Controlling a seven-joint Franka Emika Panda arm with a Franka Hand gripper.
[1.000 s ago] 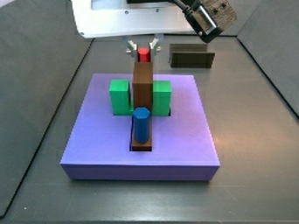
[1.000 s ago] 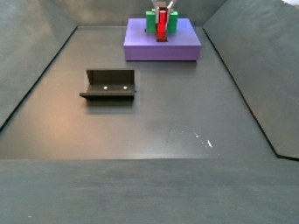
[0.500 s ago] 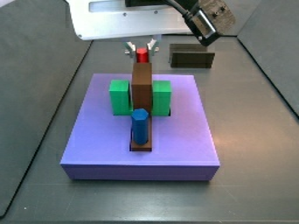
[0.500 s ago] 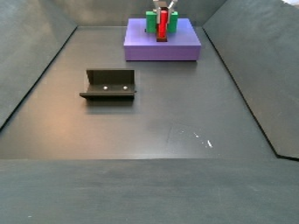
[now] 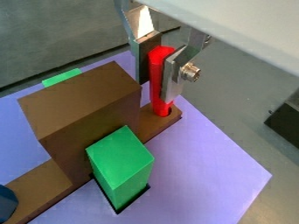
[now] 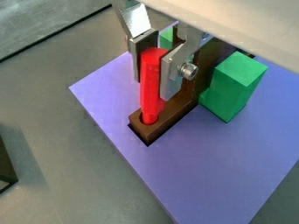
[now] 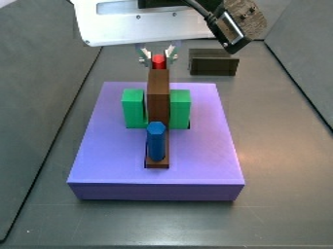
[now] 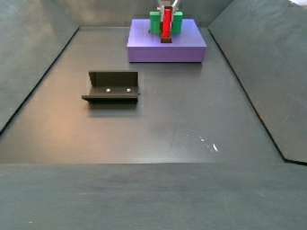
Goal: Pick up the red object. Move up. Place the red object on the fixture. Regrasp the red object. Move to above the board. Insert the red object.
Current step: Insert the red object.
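Dark grey floor, periwinkle-purple square board (image 7: 156,156) mid-frame. Gripper (image 5: 165,59) over its far end, jaws shut on short bright red peg (image 5: 158,79), tip at brown slot. Probably light, rigid, smooth; best gripped high on shaft.

Enclosure as seen from the fixed cameras. In a side view, a matte dark grey floor (image 8: 156,126) is bounded by dark grey walls, the left wall (image 8: 30,67) and the right wall (image 8: 270,72), which slope outward; small white scuffs mark the floor. In a side view, dark seams (image 7: 57,126) run along the floor's edges, and a dark grey wall stands at the far end. Both wrist views show the same plain grey floor.
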